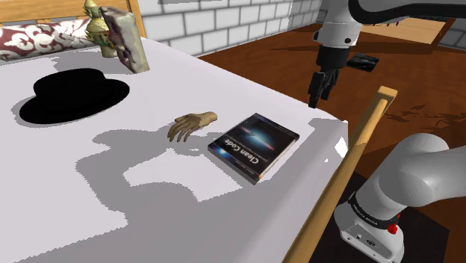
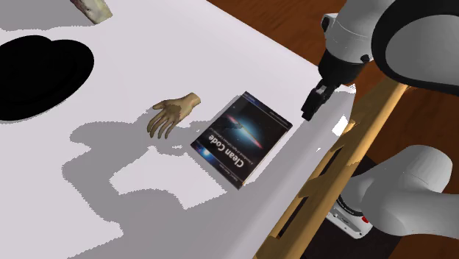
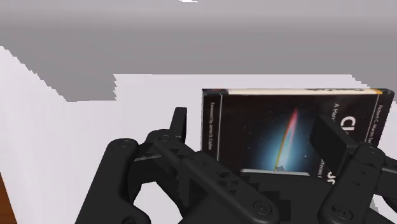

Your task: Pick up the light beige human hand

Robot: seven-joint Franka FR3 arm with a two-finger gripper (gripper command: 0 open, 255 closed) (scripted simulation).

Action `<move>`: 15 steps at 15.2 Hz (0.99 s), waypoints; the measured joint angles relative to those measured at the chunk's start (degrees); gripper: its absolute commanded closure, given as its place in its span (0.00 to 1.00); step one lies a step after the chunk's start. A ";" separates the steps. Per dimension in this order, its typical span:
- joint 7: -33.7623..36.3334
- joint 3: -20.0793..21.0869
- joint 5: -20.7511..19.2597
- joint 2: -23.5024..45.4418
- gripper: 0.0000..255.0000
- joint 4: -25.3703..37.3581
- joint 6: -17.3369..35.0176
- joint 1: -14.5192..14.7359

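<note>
A tan human hand [image 1: 193, 124] [image 2: 172, 114] lies flat on the white bed surface [image 1: 89, 209], fingers spread toward the shoulder view's left. My black gripper [image 1: 318, 96] [image 2: 310, 107] [image 3: 254, 133] hangs above the bed's edge, well off to the shoulder view's right of the hand. A dark "Clean Code" book [image 1: 254, 144] [image 2: 241, 137] [image 3: 286, 127] lies between them. In the wrist view the two fingers stand apart with nothing between them, and the book lies beyond them.
A flat black hat [image 1: 73, 96] [image 2: 37, 77] rests at the far left. A small figurine [image 1: 97, 26], a leaning box [image 1: 125, 39] and a patterned pillow [image 1: 37, 37] sit at the back. A wooden bed rail [image 1: 358, 149] [image 2: 331, 169] borders the surface by the stand.
</note>
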 measured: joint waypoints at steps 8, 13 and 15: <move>3.78 4.52 1.62 12.85 0.00 6.81 5.91 1.20; 7.16 7.92 1.45 24.24 0.00 13.71 10.23 1.86; 8.83 9.26 1.14 28.18 0.00 16.59 11.22 2.26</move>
